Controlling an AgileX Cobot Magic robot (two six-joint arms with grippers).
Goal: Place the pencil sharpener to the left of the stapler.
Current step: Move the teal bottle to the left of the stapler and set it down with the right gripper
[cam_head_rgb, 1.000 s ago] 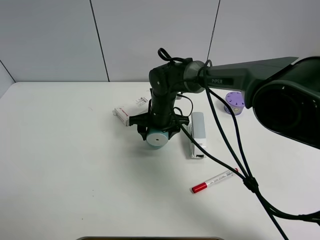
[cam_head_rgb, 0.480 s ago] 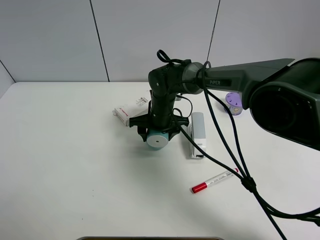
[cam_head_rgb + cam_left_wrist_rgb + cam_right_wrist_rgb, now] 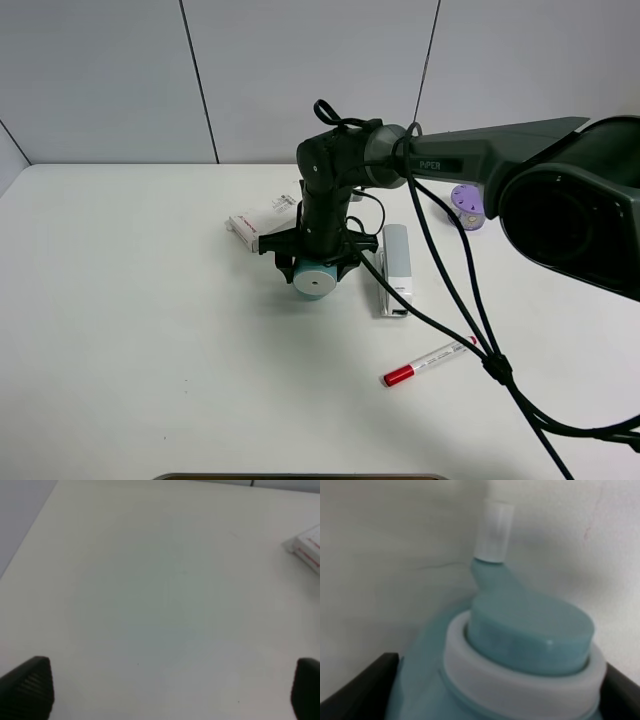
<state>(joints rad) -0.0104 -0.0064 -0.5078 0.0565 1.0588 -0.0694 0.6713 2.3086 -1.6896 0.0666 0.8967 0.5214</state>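
The teal pencil sharpener point(image 3: 316, 281) lies low at the table, its pale round face toward the camera, just left of the stapler point(image 3: 397, 266). My right gripper point(image 3: 315, 268) reaches across from the right and is shut on its barrel. The right wrist view is filled by the sharpener point(image 3: 530, 630) with its small white knob point(image 3: 493, 530), and dark fingers point(image 3: 365, 680) sit at either side. Whether it rests on the table I cannot tell. The grey and white stapler lies lengthwise, a narrow gap away. My left gripper point(image 3: 172, 692) is open over bare tabletop.
A flat white box point(image 3: 262, 222) with red marks lies behind and left of the sharpener, its corner showing in the left wrist view as the box point(image 3: 307, 547). A purple cylinder point(image 3: 469, 205) stands back right. A red-capped marker point(image 3: 428, 362) lies in front of the stapler. Cables trail from the right arm.
The right gripper has sunk slightly with the sharpener over the last second, then held still. Nothing else has moved.
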